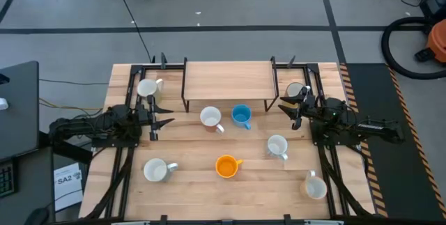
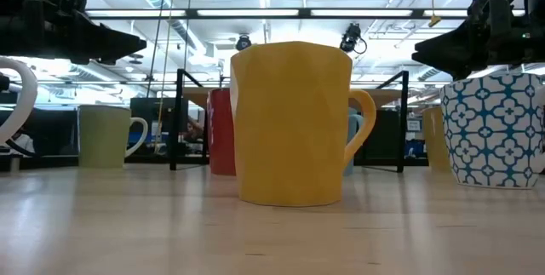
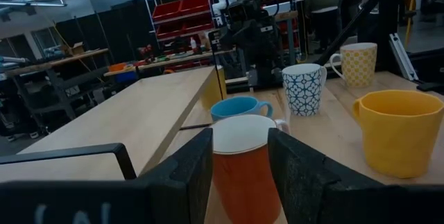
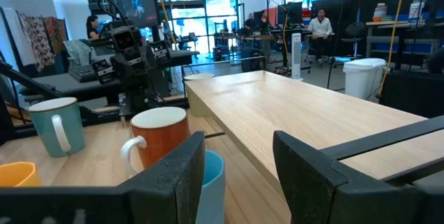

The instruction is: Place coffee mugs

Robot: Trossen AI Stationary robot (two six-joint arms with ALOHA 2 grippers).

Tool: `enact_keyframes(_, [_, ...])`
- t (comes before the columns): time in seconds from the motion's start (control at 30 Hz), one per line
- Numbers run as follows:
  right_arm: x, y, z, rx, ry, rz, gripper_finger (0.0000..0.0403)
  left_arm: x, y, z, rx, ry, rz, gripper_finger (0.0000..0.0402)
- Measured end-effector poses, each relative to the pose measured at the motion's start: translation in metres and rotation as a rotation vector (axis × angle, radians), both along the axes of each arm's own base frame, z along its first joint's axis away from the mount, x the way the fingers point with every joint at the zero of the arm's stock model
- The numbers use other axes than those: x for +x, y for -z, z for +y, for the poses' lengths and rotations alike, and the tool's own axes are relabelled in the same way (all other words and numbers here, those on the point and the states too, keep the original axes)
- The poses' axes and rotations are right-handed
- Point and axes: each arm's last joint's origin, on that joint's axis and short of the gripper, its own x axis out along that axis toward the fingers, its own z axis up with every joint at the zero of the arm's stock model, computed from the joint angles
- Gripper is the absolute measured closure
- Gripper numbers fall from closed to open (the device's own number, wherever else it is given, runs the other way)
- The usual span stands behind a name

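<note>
- The counter point(image 1: 195, 152) of pale wood planks carried a raised wooden shelf point(image 1: 227, 79) at its twelve o'clock side, with the mugs spread in front of and beside it.
- The left gripper point(image 1: 159, 113) hovered at nine o'clock and the right gripper point(image 1: 291, 110) at three o'clock, each with fingers spread apart and holding nothing.
- In the high view, a red-orange mug point(image 1: 211, 118) and a blue mug point(image 1: 241, 115) sat side by side at the centre, just in front of the shelf.
- A yellow mug point(image 1: 226, 166) stood at six o'clock; a patterned mug point(image 1: 277, 145) at four; pale mugs at seven point(image 1: 155, 171), five point(image 1: 316, 187), ten point(image 1: 148, 88) and two point(image 1: 295, 90).
- These mugs looked stiff, glazed and likely slippery, moderately heavy and breakable if knocked; I would pinch across the rim wall, away from the handle.
- The left wrist view showed the red-orange mug's point(image 3: 243, 168) outside colour, framed between its fingers point(image 3: 184, 175); from above it read as nearly white.
- The low view revealed the blue lattice print on the patterned mug point(image 2: 494, 130), but the yellow mug point(image 2: 294, 122) partly hid the red-orange and blue ones.
- The right wrist view showed people beyond the counter.
</note>
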Motion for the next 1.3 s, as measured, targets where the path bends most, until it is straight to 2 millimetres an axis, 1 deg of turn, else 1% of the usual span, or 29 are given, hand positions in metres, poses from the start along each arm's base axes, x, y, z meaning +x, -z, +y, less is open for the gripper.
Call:
enact_keyframes(0.83, [0.0000,0.0001,0.0000,0.004,0.000,-0.001,0.0226,0.0000,0.0001,0.0000,0.000,0.000,0.000,0.0257])
enact_keyframes(1.07, [0.0003,0.0000,0.0008,0.116,-0.040,-0.039,0.0226,0.0000,-0.0001,0.0000,0.000,0.000,0.000,0.0257])
enact_keyframes(1.2, [0.0003,0.0000,0.0009,0.125,-0.043,-0.042,0.0226,0.0000,-0.0001,0.0000,0.000,0.000,0.000,0.0257])
enact_keyframes(1.3, [0.0002,-0.0008,0.0009,0.163,-0.047,-0.063,0.0226,0.0000,0.0001,0.0000,0.000,0.000,0.000,0.0257])
